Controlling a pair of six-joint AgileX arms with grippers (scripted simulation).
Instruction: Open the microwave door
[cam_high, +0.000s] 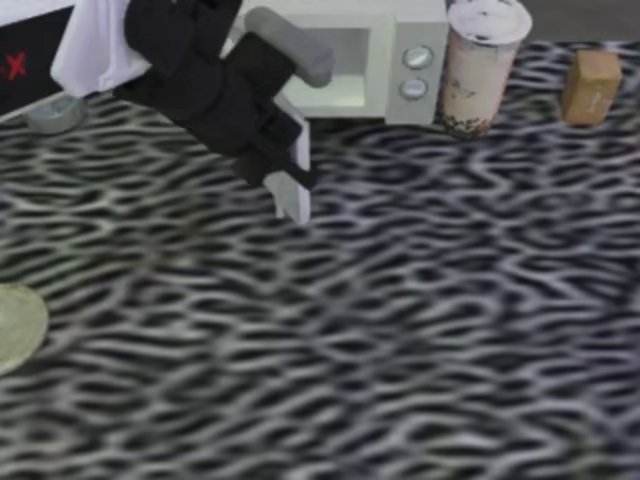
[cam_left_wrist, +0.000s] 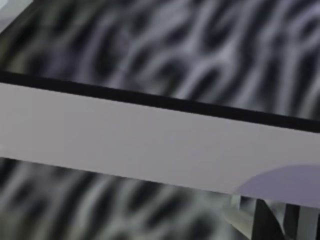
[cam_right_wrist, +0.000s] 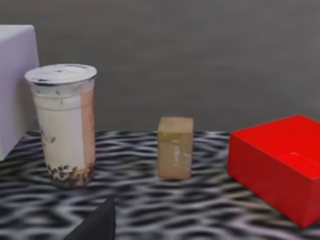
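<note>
The microwave (cam_high: 405, 25) stands at the table's back, its whitish cavity (cam_high: 335, 60) exposed beside two round knobs (cam_high: 417, 58). The microwave door (cam_high: 297, 195) is swung out toward the table's front and shows edge-on. In the left wrist view the door is a pale band (cam_left_wrist: 150, 140) across the picture. My left gripper (cam_high: 288, 172) reaches in from the back left and straddles the door's free edge, shut on it. My right gripper (cam_right_wrist: 102, 222) is outside the top view; only a dark part of it shows in the right wrist view.
Right of the microwave stands a tall speckled cup (cam_high: 482, 65) (cam_right_wrist: 64, 125), then a tan block (cam_high: 590, 85) (cam_right_wrist: 175, 147). A red box (cam_right_wrist: 280, 165) lies further right. A pale round plate (cam_high: 15, 325) is at the left edge and a grey disc (cam_high: 55, 115) at back left.
</note>
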